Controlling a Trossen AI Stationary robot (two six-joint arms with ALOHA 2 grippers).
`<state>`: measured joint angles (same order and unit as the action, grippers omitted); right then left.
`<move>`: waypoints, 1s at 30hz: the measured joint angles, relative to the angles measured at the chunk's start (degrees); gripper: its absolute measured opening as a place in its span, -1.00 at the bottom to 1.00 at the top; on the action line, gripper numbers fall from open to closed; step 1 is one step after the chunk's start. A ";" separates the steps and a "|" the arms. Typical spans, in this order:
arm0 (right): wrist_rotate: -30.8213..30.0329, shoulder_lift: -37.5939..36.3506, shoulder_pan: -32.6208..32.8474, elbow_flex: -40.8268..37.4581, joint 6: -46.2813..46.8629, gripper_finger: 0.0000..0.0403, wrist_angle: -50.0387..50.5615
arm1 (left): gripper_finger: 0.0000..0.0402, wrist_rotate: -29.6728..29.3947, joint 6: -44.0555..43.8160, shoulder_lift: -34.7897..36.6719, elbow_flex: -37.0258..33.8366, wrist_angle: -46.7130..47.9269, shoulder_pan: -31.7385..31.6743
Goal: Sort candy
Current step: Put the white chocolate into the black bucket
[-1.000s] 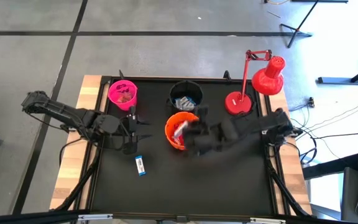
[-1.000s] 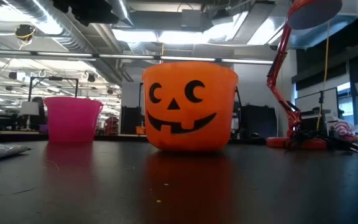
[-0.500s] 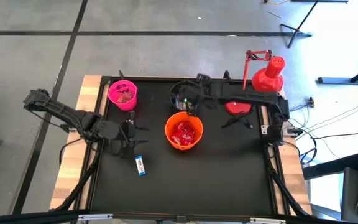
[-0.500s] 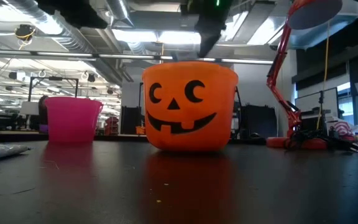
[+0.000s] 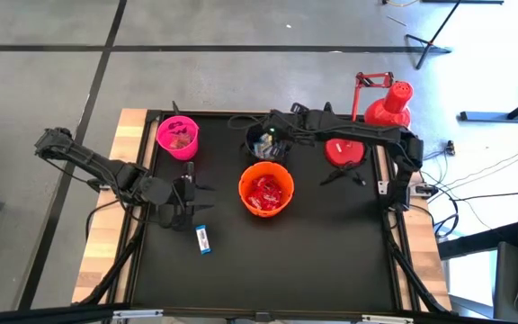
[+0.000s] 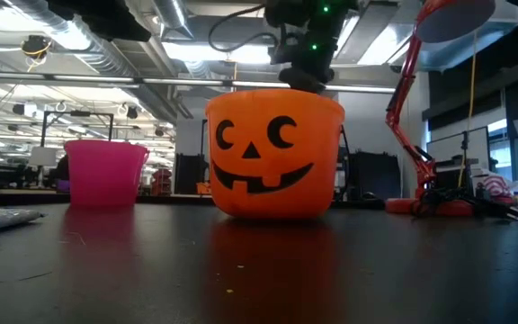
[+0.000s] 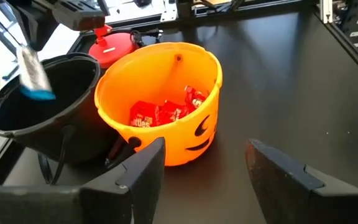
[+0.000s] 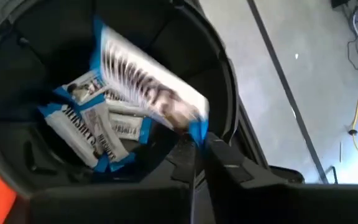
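On the left of the high view, the left gripper (image 5: 187,200) hovers low over the black table (image 5: 331,243), its fingers spread wide and holding nothing. A narrow blue-and-white bar (image 5: 203,238) lies flat on the table at about 5 o'clock from it, just beside the fingertips but apart from them. The low view shows that same bar (image 6: 3,217) only as a flat wrapper at the far left edge.

At 12 o'clock from the left gripper stands the pink bucket (image 5: 177,137), with small brownish pieces inside; the low view shows only its outer wall (image 6: 104,173).

At the table's middle sits the orange bucket (image 5: 265,190). The left wrist view looks into it and shows the red packets (image 7: 166,112) with white marks heaped on its floor, where the low view gives only its pumpkin face (image 6: 275,151).

Behind it, at 12 o'clock, is the black bucket (image 5: 269,141). The right gripper (image 5: 275,135) reaches over it from the right. Only the right wrist view makes the grip plain: its fingers are pinched narrow on the end of one blue-and-white candy bar (image 8: 148,81), which hangs tilted above the bucket's mouth (image 8: 225,93). Several more bars (image 8: 95,134) lie piled on the bottom. The left wrist view shows the held bar (image 7: 34,71) dangling over the black rim.

A red lamp (image 5: 376,121) stands at 3 o'clock from the black bucket.
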<state>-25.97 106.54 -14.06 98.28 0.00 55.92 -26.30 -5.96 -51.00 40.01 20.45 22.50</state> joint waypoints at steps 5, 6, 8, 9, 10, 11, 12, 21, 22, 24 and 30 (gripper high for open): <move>0.06 0.00 0.22 -0.59 0.25 -0.55 0.16 | 0.06 -0.10 -1.27 0.00 0.00 -0.64 -0.02; 0.02 0.00 0.24 -0.55 0.32 -0.48 0.13 | 0.06 -0.11 -1.47 0.00 0.00 -0.75 -0.02; 0.10 0.00 0.28 -0.33 1.14 -0.35 0.47 | 0.06 -0.09 -1.53 0.00 0.00 -0.80 -0.02; 0.58 -0.02 0.54 -0.08 1.49 -0.30 1.29 | 0.06 -0.09 -1.58 0.00 0.00 -0.79 -0.02; 2.08 -0.33 0.89 -0.02 1.58 -0.26 1.80 | 0.06 -0.09 -1.60 0.00 0.00 -0.81 -0.02; 4.00 -0.65 1.44 0.07 1.42 -0.23 1.72 | 0.06 -0.09 -1.60 0.00 0.00 -0.81 -0.02; 6.23 -1.34 2.33 0.09 1.09 -0.22 1.18 | 0.06 -0.09 -1.58 0.00 0.00 -0.82 -0.02; 16.14 -1.95 16.30 0.24 -1.96 -0.33 0.22 | 0.06 -0.42 -1.13 0.00 0.00 -2.67 -0.04; 15.53 -1.55 17.64 0.24 -1.96 -0.35 0.14 | 0.06 -0.41 -1.13 0.00 0.00 -2.87 -0.04; 14.25 -0.12 20.06 0.24 -2.00 -0.38 -0.03 | 0.06 -0.42 -1.09 0.00 0.00 -3.55 -0.07; 5.83 4.21 24.05 0.21 -1.94 -0.44 -0.39 | 0.06 -0.06 -2.97 0.01 0.00 -6.50 -0.01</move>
<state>-20.15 110.76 9.99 98.50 -1.95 55.53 -26.36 -8.93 -51.00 40.01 13.94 22.50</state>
